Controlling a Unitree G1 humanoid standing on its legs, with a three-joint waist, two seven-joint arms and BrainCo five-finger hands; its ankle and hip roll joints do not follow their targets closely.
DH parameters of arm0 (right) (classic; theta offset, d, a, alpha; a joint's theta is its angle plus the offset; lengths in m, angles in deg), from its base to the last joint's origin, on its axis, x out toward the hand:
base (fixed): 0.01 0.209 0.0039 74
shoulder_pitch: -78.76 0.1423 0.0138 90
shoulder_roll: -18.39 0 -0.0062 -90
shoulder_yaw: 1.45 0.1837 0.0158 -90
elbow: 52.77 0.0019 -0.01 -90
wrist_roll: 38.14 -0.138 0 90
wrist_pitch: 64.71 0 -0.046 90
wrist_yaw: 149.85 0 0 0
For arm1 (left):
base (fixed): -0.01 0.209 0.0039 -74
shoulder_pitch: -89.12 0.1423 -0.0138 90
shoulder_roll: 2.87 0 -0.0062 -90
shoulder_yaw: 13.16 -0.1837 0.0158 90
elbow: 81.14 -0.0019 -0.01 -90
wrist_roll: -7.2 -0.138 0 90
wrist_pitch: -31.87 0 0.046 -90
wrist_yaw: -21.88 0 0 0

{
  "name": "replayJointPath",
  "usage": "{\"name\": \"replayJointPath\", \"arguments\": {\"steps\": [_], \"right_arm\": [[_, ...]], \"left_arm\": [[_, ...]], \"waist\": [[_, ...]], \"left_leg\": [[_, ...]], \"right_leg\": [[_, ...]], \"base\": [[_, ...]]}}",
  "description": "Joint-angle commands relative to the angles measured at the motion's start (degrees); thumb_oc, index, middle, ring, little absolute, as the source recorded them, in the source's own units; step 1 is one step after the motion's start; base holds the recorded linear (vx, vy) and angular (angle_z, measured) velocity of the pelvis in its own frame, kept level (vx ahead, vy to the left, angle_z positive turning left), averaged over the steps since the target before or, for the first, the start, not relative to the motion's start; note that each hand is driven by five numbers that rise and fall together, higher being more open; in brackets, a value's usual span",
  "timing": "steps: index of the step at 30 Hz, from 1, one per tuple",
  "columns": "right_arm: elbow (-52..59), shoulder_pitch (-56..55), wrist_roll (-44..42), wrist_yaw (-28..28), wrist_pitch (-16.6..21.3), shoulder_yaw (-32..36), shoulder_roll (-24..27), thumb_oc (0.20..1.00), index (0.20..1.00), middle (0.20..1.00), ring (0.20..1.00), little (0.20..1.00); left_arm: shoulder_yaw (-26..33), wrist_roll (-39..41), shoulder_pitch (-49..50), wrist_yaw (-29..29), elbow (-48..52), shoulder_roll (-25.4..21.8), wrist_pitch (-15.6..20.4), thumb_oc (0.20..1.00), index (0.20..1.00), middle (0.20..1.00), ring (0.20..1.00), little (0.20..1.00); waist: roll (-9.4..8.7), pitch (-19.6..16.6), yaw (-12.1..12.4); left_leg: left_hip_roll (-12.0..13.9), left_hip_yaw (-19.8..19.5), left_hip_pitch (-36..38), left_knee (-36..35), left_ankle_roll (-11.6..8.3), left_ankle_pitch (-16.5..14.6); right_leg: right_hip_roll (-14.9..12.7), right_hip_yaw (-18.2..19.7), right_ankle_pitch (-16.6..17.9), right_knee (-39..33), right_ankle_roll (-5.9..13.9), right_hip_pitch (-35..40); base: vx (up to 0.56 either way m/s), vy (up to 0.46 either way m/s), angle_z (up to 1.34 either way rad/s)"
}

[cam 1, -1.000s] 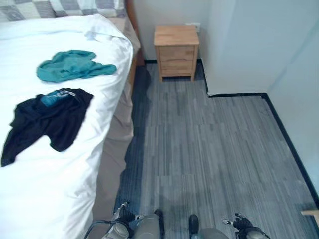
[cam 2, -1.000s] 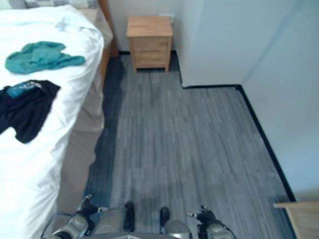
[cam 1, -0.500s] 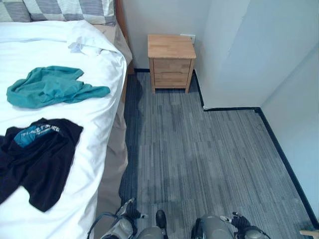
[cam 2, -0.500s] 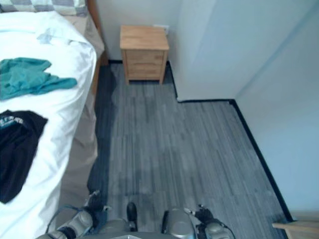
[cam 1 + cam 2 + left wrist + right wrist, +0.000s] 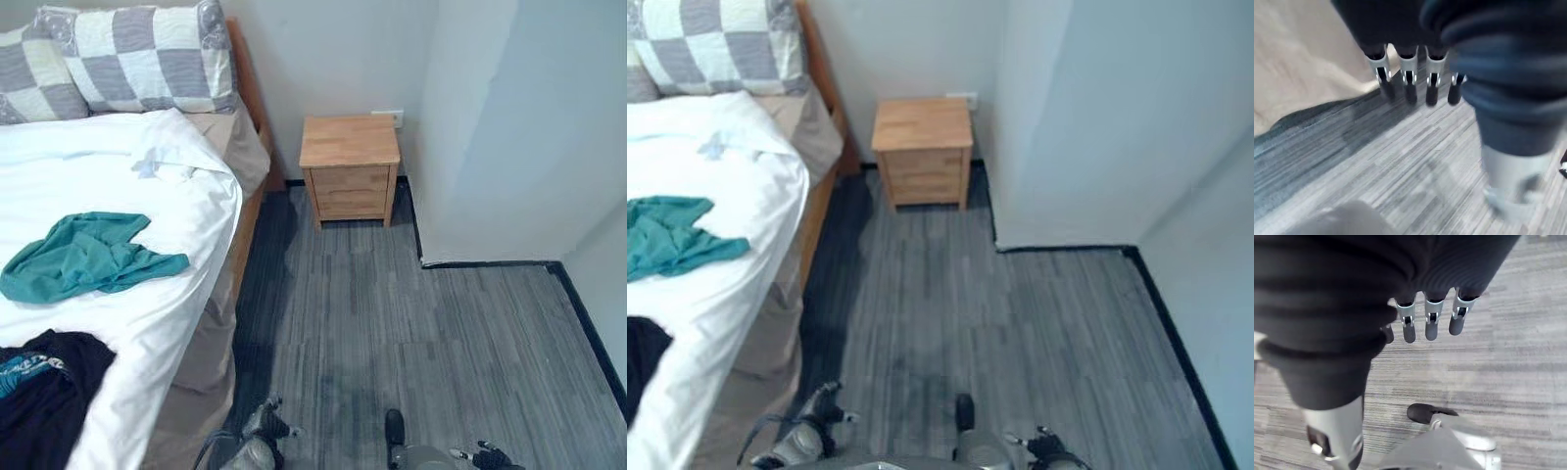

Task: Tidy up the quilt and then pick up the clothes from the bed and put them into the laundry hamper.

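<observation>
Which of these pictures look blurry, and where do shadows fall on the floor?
Left wrist view: the left robot hand and grey striped floor are smeared. Right wrist view: the right robot hand looks fairly crisp. Left eye view: a dark shadow lies on the floor along the white-quilted bed and beside the small wooden nightstand.

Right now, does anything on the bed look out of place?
Yes. A teal garment lies crumpled on the white quilt, a black garment lies nearer the bed's foot, and the quilt's corner by the pillows is rumpled.
</observation>
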Motion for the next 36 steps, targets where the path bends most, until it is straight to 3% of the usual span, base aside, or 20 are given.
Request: {"name": "replayJointPath", "arguments": {"steps": [1, 3, 7, 10, 11, 13, 14, 15, 16, 19, 21, 23, 26, 28, 31, 32, 33, 34, 35, 36], "right_arm": [[0.49, 1.93, 3.51, -0.44, -0.05, -1.27, 1.98, 1.000, 1.000, 1.000, 1.000, 1.000], [0.49, 1.95, 4.21, -0.23, -0.04, -1.73, 1.98, 1.000, 1.000, 1.000, 1.000, 1.000], [1.05, 4.02, 4.83, -1.29, -0.14, -1.74, 1.76, 1.000, 1.000, 1.000, 1.000, 1.000], [1.58, 4.72, 6.44, -0.79, -0.06, -3.28, 0.45, 1.000, 1.000, 1.000, 1.000, 1.000], [1.96, 4.50, 6.82, -0.68, 0.33, -3.57, -0.15, 1.000, 1.000, 1.000, 1.000, 1.000], [3.20, 4.81, 7.97, 0.02, 0.10, -4.43, -0.94, 1.000, 1.000, 1.000, 1.000, 1.000], [3.21, 4.80, 7.97, 0.02, 0.09, -4.44, -0.96, 1.000, 1.000, 1.000, 1.000, 1.000], [4.71, 5.54, 8.10, 0.07, 0.41, -4.89, -1.63, 1.000, 1.000, 1.000, 1.000, 1.000], [5.50, 5.88, 7.94, 0.11, 0.46, -5.02, -1.98, 1.000, 1.000, 1.000, 1.000, 1.000], [6.75, 5.36, 7.02, -0.28, 0.89, -5.52, -2.51, 1.000, 1.000, 1.000, 1.000, 1.000], [7.02, 5.08, 6.29, -0.59, 0.97, -5.61, -2.44, 1.000, 1.000, 1.000, 1.000, 1.000], [6.81, 5.08, 4.95, -0.99, 0.74, -4.83, -2.31, 1.000, 1.000, 1.000, 1.000, 1.000], [6.19, 3.38, 3.87, -0.98, -0.07, -3.35, -2.55, 1.000, 1.000, 1.000, 1.000, 1.000], [5.36, 3.26, 4.33, -0.43, -1.08, -2.75, -2.83, 1.000, 1.000, 1.000, 1.000, 1.000], [4.96, 3.78, 6.01, -0.14, -0.77, -3.88, -2.68, 1.000, 1.000, 1.000, 1.000, 1.000], [5.22, 3.49, 6.28, -0.16, -0.60, -3.71, -1.13, 1.000, 1.000, 1.000, 1.000, 1.000], [5.22, 3.50, 6.27, -0.16, -0.60, -3.73, -1.13, 1.000, 1.000, 1.000, 1.000, 1.000], [5.70, 3.17, 5.25, -0.74, -0.52, -2.11, 0.44, 1.000, 1.000, 1.000, 1.000, 1.000], [5.71, 3.15, 5.24, -0.74, -0.52, -2.12, 0.46, 1.000, 1.000, 1.000, 1.000, 1.000], [5.77, 3.48, 4.74, -1.32, -0.53, -1.60, 0.99, 1.000, 1.000, 1.000, 1.000, 1.000]], "left_arm": [[-3.86, 0.12, -3.18, 1.00, -0.75, -0.35, 0.51, 1.000, 1.000, 1.000, 1.000, 1.000], [-3.64, -0.40, -1.99, 0.50, -0.79, -0.17, 0.38, 1.000, 1.000, 1.000, 1.000, 1.000], [-2.86, -2.01, -0.32, -0.25, -1.91, -0.20, -0.52, 1.000, 1.000, 1.000, 1.000, 1.000], [-1.42, -1.65, 1.70, -1.13, -4.19, -0.78, -1.33, 1.000, 1.000, 1.000, 1.000, 1.000], [-1.13, -2.11, 1.94, -1.45, -4.83, -1.05, -1.46, 1.000, 1.000, 1.000, 1.000, 1.000], [-0.96, -3.36, 2.33, -1.83, -5.16, -1.92, -1.62, 1.000, 1.000, 1.000, 1.000, 1.000], [-0.95, -3.37, 2.34, -1.84, -5.15, -1.94, -1.62, 1.000, 1.000, 1.000, 1.000, 1.000], [-0.44, -2.86, 2.03, -1.18, -4.43, -2.80, -1.88, 1.000, 1.000, 1.000, 1.000, 1.000], [-0.45, -2.60, 1.64, -0.89, -3.88, -3.00, -1.69, 1.000, 1.000, 1.000, 1.000, 1.000], [-1.56, -1.95, 0.01, -0.33, -2.19, -3.32, -1.03, 1.000, 1.000, 1.000, 1.000, 1.000], [-2.68, -1.40, -1.22, 0.06, -0.98, -3.45, -0.21, 1.000, 1.000, 1.000, 1.000, 1.000], [-3.57, -1.14, -2.89, 0.74, -0.44, -3.51, 0.43, 1.000, 1.000, 1.000, 1.000, 1.000], [-3.86, -1.12, -4.07, 0.86, -0.15, -4.49, 0.77, 1.000, 1.000, 1.000, 1.000, 1.000], [-3.65, -1.44, -3.29, 0.89, -1.51, -5.87, 0.67, 1.000, 1.000, 1.000, 1.000, 1.000], [-2.73, -1.71, -1.10, 1.10, -2.83, -5.85, 0.55, 1.000, 1.000, 1.000, 1.000, 1.000], [-1.92, -0.67, -0.01, 1.21, -2.21, -4.89, 0.48, 1.000, 1.000, 1.000, 1.000, 1.000], [-1.90, -0.67, -0.01, 1.21, -2.20, -4.89, 0.47, 1.000, 1.000, 1.000, 1.000, 1.000], [-1.73, -0.59, 0.85, 1.02, -1.42, -4.35, 0.45, 1.000, 1.000, 1.000, 1.000, 1.000], [-1.73, -0.60, 0.88, 1.01, -1.38, -4.34, 0.43, 1.000, 1.000, 1.000, 1.000, 1.000], [-1.90, -0.86, 0.93, 0.80, -0.91, -4.40, 0.43, 1.000, 1.000, 1.000, 1.000, 1.000]], "waist": [[-0.67, 5.77, 1.00], [-0.21, 4.85, 1.90], [1.15, 3.70, 2.43], [-0.01, 2.35, 4.47], [-0.65, 2.19, 4.83], [-1.24, 2.33, 4.50], [-1.31, 2.29, 4.49], [-0.50, 3.14, 3.67], [0.12, 3.51, 3.46], [0.12, 4.29, 1.96], [-0.03, 4.15, 0.75], [-0.23, 4.09, -0.93], [-0.23, 4.31, -2.29], [-1.11, 4.03, -2.50], [-0.79, 3.15, -2.55], [0.10, 2.98, -3.01], [0.05, 2.82, -3.18], [0.06, 2.26, -4.27], [0.10, 2.29, -4.34], [-0.23, 2.20, -4.71]], "left_leg": [[-4.29, 7.33, -0.03, -13.13, 4.48, 5.93], [-4.95, 12.18, -1.06, -22.49, 5.69, 4.92], [-3.56, 26.47, -0.31, -35.81, 4.04, 8.65], [-6.22, 23.72, 2.38, -38.05, 7.84, 6.82], [-6.85, 23.42, 3.98, -39.10, 8.83, 6.06], [-7.32, 24.06, 6.65, -40.09, 11.07, 5.35], [-7.40, 24.07, 6.62, -40.12, 11.10, 5.35], [-7.31, 20.88, 10.05, -42.77, 12.08, 5.13], [-7.00, 18.60, 11.60, -44.26, 11.91, 5.15], [-6.83, 13.44, 13.88, -45.86, 10.77, 4.86], [-6.64, 9.37, 14.72, -45.53, 9.58, 3.72], [-6.63, 4.43, 15.81, -45.05, 8.50, 1.69], [-4.46, -1.89, 16.87, -43.54, 6.38, -0.89], [-2.55, -5.42, 17.70, -41.95, 4.20, -2.44], [0.35, -5.87, 17.58, -41.45, 3.00, -1.82], [2.19, -2.32, 15.10, -39.32, 2.63, 0.45], [2.12, -2.48, 14.83, -39.36, 2.62, 0.63], [3.81, 9.20, 12.51, -36.57, 3.11, 2.60], [3.87, 9.11, 12.45, -36.38, 3.08, 2.49], [3.09, 13.63, 11.75, -35.13, 3.87, 1.49]], "right_leg": [[-3.31, 0.36, -8.10, -0.22, 6.29, 6.41], [-2.73, -0.63, -10.33, -0.22, 6.57, 7.97], [0.22, -4.70, -15.55, -0.02, 7.00, 13.31], [0.97, -6.55, -16.86, 8.84, 7.97, 13.74], [0.99, -7.63, -15.82, 14.53, 10.20, 12.69], [-0.61, -8.15, -7.94, 27.29, 16.22, 8.32], [-0.71, -8.13, -8.06, 27.51, 16.25, 8.19], [-1.33, -5.45, -4.14, 39.38, 16.84, 1.08], [-1.12, -4.15, -5.42, 40.66, 16.31, -1.44], [-1.43, -1.85, -9.01, 32.56, 13.14, -4.86], [-2.68, 1.96, -9.79, 19.24, 11.40, -4.47], [-4.49, 11.02, -7.49, 7.72, 11.21, -5.32], [-7.15, 23.36, -4.03, 3.77, 13.31, -9.08], [-9.49, 20.57, -3.67, 3.00, 15.08, -7.44], [-7.51, 18.96, -5.06, 5.14, 14.60, -7.21], [-7.67, 14.93, -6.05, 4.14, 13.39, -4.71], [-7.76, 14.81, -5.91, 4.05, 13.38, -4.86], [-9.41, 9.41, -6.85, 2.25, 12.23, -1.64], [-9.39, 9.30, -6.79, 2.09, 12.22, -1.48], [-9.37, 7.47, -7.17, 1.48, 11.65, -0.54]], "base": [[0.40, -0.091, 0.15], [0.43, -0.034, 0.07], [0.48, -0.001, 0.43], [0.53, 0.022, 0.48], [0.42, -0.008, 0.25], [0.33, 0.014, 0.36], [0.41, 0.023, 0.62], [0.41, -0.009, 0.51], [0.53, -0.037, 0.78], [0.38, -0.157, 1.26], [0.44, -0.272, 1.80], [0.46, -0.304, 1.49], [0.39, -0.441, 1.48], [0.43, -0.737, 2.23], [0.25, -0.469, 1.53], [0.21, -0.419, 0.79], [0.18, -0.430, 1.06], [0.05, -0.181, 1.05], [0.06, -0.268, 1.20], [0.01, -0.149, 1.12]]}}
